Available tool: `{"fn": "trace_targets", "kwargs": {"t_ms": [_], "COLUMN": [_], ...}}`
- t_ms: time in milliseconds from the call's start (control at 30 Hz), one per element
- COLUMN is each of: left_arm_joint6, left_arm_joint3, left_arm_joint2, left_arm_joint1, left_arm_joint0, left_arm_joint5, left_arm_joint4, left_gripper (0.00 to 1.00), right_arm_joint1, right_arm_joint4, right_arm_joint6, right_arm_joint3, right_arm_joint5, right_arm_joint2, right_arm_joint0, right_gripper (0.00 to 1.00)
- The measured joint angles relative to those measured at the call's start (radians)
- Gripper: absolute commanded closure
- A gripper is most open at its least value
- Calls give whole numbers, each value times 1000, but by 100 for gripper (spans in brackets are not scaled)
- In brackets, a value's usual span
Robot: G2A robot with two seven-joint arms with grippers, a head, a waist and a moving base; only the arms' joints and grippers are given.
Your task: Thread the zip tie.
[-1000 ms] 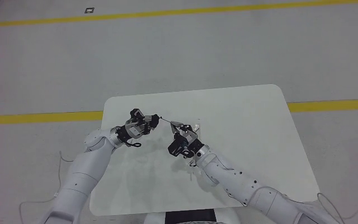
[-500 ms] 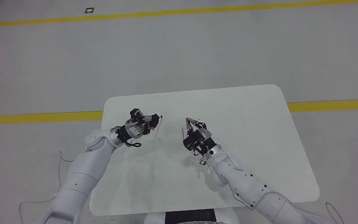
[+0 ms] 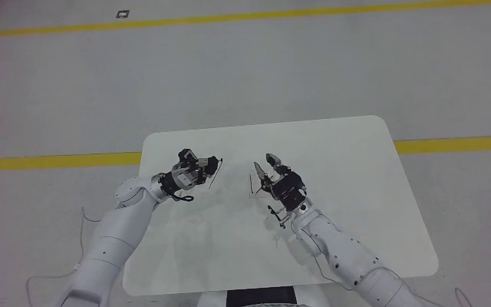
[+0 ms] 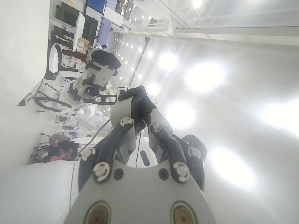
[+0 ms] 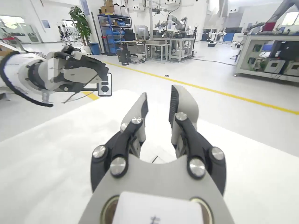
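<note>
My left gripper (image 3: 207, 165) is held above the left part of the white table (image 3: 345, 153), shut on a thin black zip tie (image 3: 218, 163). In the left wrist view the black zip tie (image 4: 141, 103) is pinched between the closed fingers of that gripper (image 4: 140, 94). From the right wrist view, the left gripper (image 5: 102, 69) has the zip tie's (image 5: 74, 96) thin tail hanging below it. My right gripper (image 3: 265, 169) is a short way to the right of the tie, apart from it. Its jaws are open with nothing between them (image 5: 158, 101).
The table's rounded near-left edge (image 3: 146, 153) lies just beyond my left arm. Bare tabletop stretches to the right and far side. A yellow floor line (image 3: 69, 161) runs past the table.
My right gripper was shut at the zip tie's free end a second ago. It has let go, opened and drawn back to the right. The left gripper has kept still with the tie.
</note>
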Motion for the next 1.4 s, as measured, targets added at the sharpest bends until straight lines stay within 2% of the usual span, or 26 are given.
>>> {"fn": "trace_targets", "kwargs": {"t_ms": [233,300,367,433,500,600,700,767,900,1400], "left_arm_joint6": [0,0,0,0,0,0,0,0,0,0], "left_arm_joint3": [0,0,0,0,0,0,0,0,0,0], "left_arm_joint2": [0,0,0,0,0,0,0,0,0,0], "left_arm_joint1": [0,0,0,0,0,0,0,0,0,0], "left_arm_joint0": [0,0,0,0,0,0,0,0,0,0], "left_arm_joint5": [0,0,0,0,0,0,0,0,0,0], "left_arm_joint4": [0,0,0,0,0,0,0,0,0,0], "left_gripper": [100,100,100,100,100,100,100,100,100,100], "right_arm_joint1": [0,0,3,9,18,30,38,40,45,45], "right_arm_joint4": [1,33,87,148,225,306,365,391,435,435], "right_arm_joint6": [-1,-6,-18,-26,-26,-10,8,18,45,46], "right_arm_joint3": [-1,-13,-26,-42,-59,-79,-96,-106,-134,-134], "right_arm_joint5": [0,-22,-65,-135,-231,-344,-411,-435,-441,-441], "right_arm_joint2": [0,15,44,82,124,186,233,253,264,264], "right_arm_joint0": [0,-8,-20,-38,-58,-84,-111,-123,-137,-137], "right_gripper": [0,0,0,0,0,0,0,0,0,0]}}
